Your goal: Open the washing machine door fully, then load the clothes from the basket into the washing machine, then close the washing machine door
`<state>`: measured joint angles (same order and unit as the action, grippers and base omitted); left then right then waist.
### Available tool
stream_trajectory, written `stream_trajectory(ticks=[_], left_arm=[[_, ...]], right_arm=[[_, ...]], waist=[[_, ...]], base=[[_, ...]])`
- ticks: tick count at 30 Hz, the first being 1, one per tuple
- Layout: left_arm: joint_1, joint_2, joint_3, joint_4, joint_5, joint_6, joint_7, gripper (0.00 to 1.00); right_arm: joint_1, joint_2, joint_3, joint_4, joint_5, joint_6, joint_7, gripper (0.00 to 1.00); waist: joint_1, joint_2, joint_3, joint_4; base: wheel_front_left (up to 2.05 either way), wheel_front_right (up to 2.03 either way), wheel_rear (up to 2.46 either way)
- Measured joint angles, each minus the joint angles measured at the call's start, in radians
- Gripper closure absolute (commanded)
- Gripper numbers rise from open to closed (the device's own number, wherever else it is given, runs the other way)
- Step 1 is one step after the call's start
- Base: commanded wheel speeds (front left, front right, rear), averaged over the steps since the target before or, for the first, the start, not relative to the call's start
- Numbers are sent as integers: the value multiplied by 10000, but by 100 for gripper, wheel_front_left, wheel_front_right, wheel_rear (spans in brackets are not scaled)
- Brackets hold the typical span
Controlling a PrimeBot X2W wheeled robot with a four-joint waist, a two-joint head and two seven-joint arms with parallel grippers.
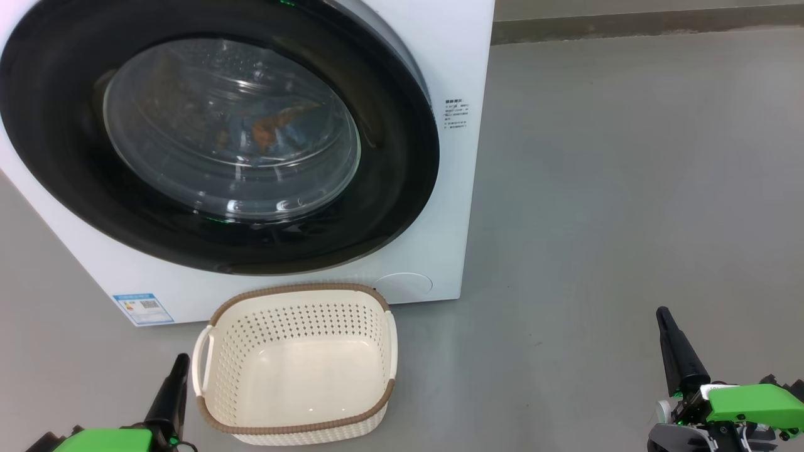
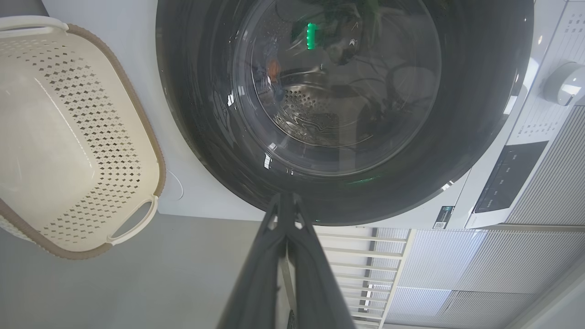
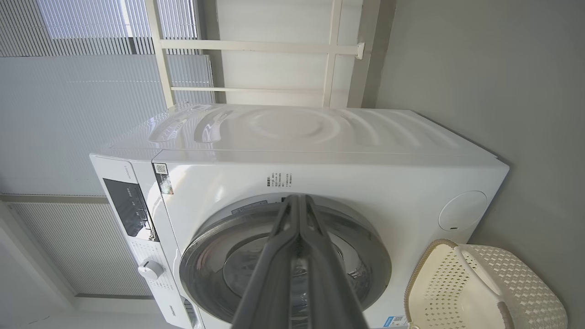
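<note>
The white washing machine point(image 1: 449, 188) stands ahead with its round black door point(image 1: 389, 188) shut against the front. Through the glass window I see the clothes point(image 1: 276, 125), blue fabric with orange patches, inside the drum. The cream basket point(image 1: 295, 314) sits on the floor just before the machine, with nothing in it. My left gripper point(image 1: 179, 364) is shut at the lower left, just left of the basket. My right gripper point(image 1: 664, 317) is shut at the lower right, far from the machine. The left wrist view shows the door point(image 2: 480, 114) and basket point(image 2: 68, 137); the right wrist view shows the machine point(image 3: 320, 178) and basket point(image 3: 484, 292).
Grey floor point(image 1: 628, 188) spreads wide to the right of the machine. A wall base point(image 1: 628, 25) runs along the back. White window blinds point(image 3: 91, 91) and a white frame point(image 3: 256, 45) stand behind the machine.
</note>
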<state>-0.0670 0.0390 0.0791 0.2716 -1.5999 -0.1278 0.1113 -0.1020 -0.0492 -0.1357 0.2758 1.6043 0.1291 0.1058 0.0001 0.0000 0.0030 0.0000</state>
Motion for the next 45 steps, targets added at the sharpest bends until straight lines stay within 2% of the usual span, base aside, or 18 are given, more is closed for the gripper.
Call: stream_trajectory(ticks=[45], left_arm=[[0, -8, 4, 0, -2, 0, 0, 100]], right_arm=[[1, 15, -6, -4, 2, 0, 0, 100]], waist=[[0, 0, 0, 0]], base=[[0, 0, 0]])
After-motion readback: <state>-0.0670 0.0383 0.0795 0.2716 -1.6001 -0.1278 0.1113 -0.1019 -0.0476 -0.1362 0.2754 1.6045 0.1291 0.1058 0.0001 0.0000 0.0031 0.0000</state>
